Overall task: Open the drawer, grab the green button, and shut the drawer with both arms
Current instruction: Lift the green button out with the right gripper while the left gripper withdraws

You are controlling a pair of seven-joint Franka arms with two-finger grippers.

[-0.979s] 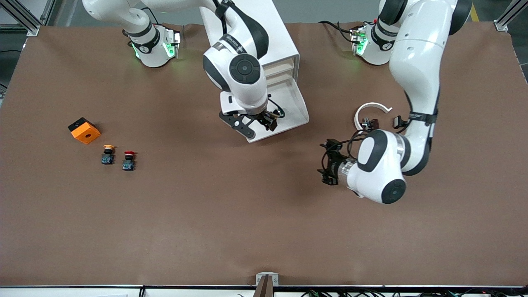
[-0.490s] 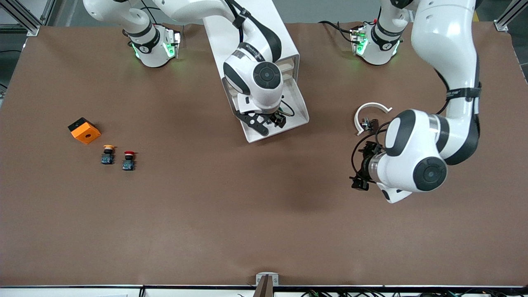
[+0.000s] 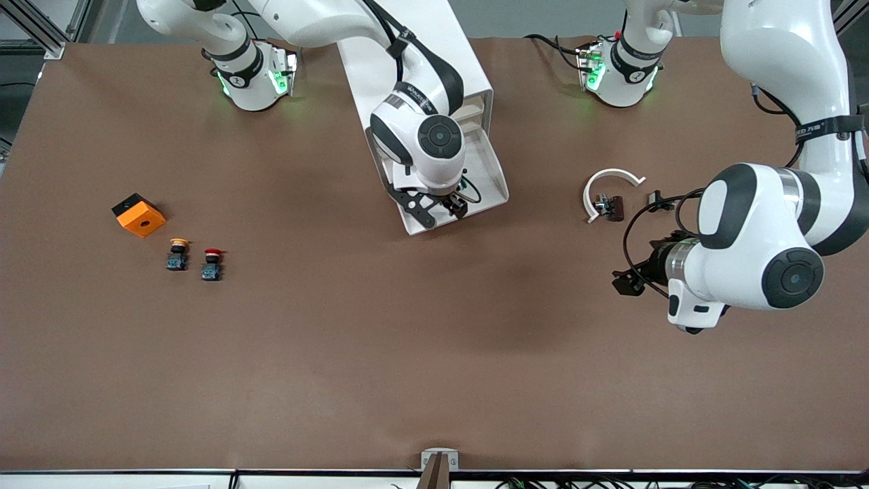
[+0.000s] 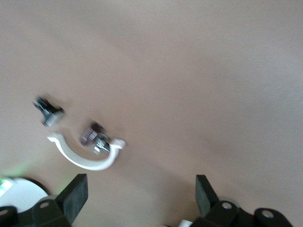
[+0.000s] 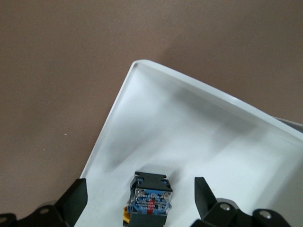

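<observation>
- Black fingers of the right gripper point(image 5: 137, 204) stand wide apart and hold nothing; the gripper hangs low over the open drawer point(image 5: 213, 142).
- Between these fingers, but touching neither of them, the button point(image 5: 150, 196) lies on the white floor of the drawer. Its black-and-blue block body faces the wrist camera. Only a small yellowish edge shows under the body, so I cannot tell the colour of the cap.
- In the front view the right gripper point(image 3: 441, 204) covers the button, and the drawer point(image 3: 499, 193) is pulled out from the lowest level of the white cabinet point(image 3: 461, 68), toward the front camera.
- The left gripper point(image 4: 137, 198) is also spread wide with nothing in it. In the front view the left gripper point(image 3: 628, 280) hangs over bare brown table point(image 3: 407, 353), well apart from the drawer, toward the left arm's end.
- Between the drawer and the left arm, a white curved clip point(image 3: 611, 178) lies on the table with a small dark part point(image 3: 609, 204) just beside it and another small dark part point(image 3: 655, 198) near.
- Well apart from the drawer, toward the right arm's end, lies an orange block point(image 3: 139, 215). The yellow-capped button point(image 3: 178, 253) and the red-capped button point(image 3: 212, 263) lie on their sides near it, a little nearer to the front camera than the drawer.
</observation>
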